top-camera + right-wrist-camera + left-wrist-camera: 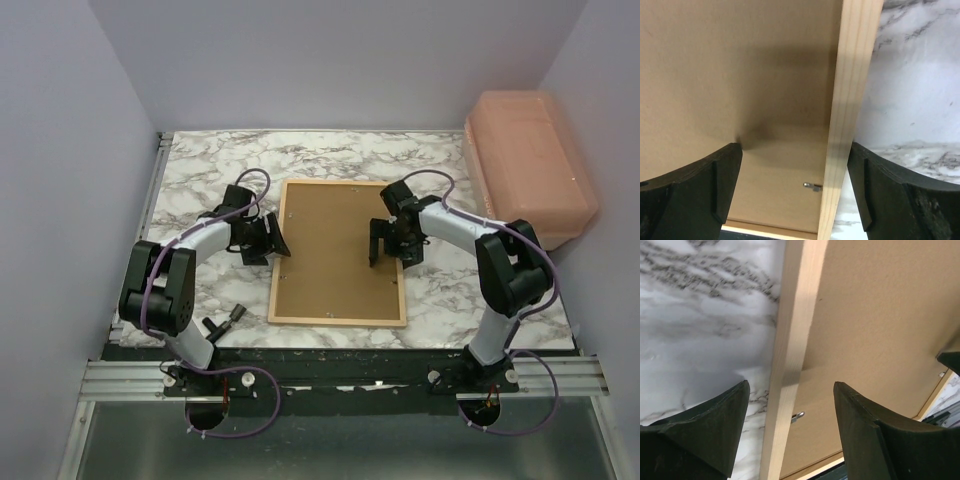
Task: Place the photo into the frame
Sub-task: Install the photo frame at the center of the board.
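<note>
The frame [337,320], thin light wood, lies flat on the marble table with a brown backing board [338,250] filling it. The photo is hidden. My left gripper [275,240] is open at the frame's left side. In the left wrist view its fingers [715,430] straddle the left wooden rail [795,330], with the board [875,315] to the right. My right gripper [388,245] is open at the right side, one finger [700,190] over the board [740,60], the other past the right rail [850,75]. Neither holds anything.
A pink plastic box [530,165] stands at the back right of the table [200,180]. Small metal clips [797,415] [813,186] stick out from the rails over the board. Purple walls close in the left, back and right.
</note>
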You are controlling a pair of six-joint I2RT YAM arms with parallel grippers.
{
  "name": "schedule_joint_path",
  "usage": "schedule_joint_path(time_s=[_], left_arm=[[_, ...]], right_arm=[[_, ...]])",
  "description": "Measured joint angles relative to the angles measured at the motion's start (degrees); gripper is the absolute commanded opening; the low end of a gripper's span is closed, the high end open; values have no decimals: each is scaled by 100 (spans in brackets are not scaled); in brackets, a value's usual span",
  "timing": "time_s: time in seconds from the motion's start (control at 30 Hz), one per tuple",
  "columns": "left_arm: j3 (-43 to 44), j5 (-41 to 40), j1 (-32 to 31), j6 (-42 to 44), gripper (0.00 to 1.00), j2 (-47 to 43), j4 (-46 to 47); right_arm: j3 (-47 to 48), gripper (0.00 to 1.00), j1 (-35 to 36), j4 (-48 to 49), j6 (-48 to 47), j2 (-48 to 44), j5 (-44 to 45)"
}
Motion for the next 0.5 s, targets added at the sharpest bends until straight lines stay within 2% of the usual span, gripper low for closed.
schedule_joint_path(time_s=[0.27, 0.5], left_arm=[[192, 479, 31, -31, 64, 354, 341], [-129, 573, 81, -83, 63, 177, 726]], right_arm=[[782, 92, -177, -98, -2, 608, -173], [737, 92, -216, -68, -17, 570, -249]])
